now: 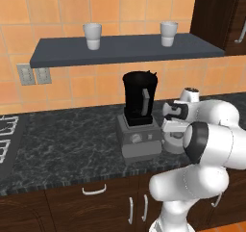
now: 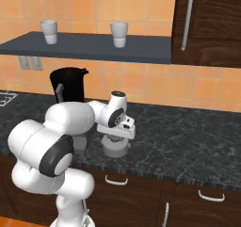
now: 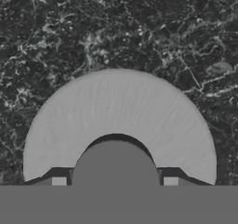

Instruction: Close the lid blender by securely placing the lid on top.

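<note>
The lid (image 3: pixel 116 111), a light-grey disc with a raised centre knob, lies flat on the dark marble counter (image 1: pixel 72 144) just right of the blender. My gripper (image 3: pixel 115 181) points straight down on it, and its two fingertips (image 3: pixel 59 181) press against either side of the knob. From the base cameras the hand (image 1: pixel 174 130) sits right on top of the lid (image 1: pixel 174 144), which also shows under the hand (image 2: pixel 116 148) from the other side. The blender (image 1: pixel 139 101) is a black jar with an open top on a boxy grey base (image 1: pixel 139 140). My arm partly hides the blender (image 2: pixel 69 87).
A dark shelf (image 1: pixel 125 50) above the blender carries two white cups (image 1: pixel 92 36) (image 1: pixel 168 33). A stove edge (image 1: pixel 7 139) is at the far left. A dark wall cabinet (image 2: pixel 207 23) hangs at the right. Counter spreads right of the lid.
</note>
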Available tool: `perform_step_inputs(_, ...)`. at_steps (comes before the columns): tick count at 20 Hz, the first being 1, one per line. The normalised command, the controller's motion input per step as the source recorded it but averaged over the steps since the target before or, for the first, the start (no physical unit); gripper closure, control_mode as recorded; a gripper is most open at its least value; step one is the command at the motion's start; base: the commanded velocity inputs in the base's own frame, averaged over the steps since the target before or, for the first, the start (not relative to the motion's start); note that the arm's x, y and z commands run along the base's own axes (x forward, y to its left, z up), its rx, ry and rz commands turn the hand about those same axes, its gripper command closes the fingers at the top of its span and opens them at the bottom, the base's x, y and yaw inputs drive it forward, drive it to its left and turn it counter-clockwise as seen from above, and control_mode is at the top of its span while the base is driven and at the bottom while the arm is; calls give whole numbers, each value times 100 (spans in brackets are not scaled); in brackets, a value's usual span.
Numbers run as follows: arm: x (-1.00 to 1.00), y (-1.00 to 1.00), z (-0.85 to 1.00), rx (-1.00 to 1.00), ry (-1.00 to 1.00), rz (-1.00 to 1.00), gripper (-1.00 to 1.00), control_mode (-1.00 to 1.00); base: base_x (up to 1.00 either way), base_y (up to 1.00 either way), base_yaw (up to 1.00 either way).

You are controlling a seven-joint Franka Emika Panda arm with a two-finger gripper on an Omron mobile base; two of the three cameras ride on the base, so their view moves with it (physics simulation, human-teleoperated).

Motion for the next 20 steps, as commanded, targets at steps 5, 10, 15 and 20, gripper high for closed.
perform_step_inputs(5,-14,3,97,0,-17,0,100,-100,0,0,0)
perform_step_inputs(10,-30,11,100,2,-24,0,100,-100,0,0,0)
perform_step_inputs(15,-24,30,100,3,-20,0,100,-100,0,0,0)
perform_step_inputs(20,-12,38,100,1,-23,0,100,-100,0,0,0)
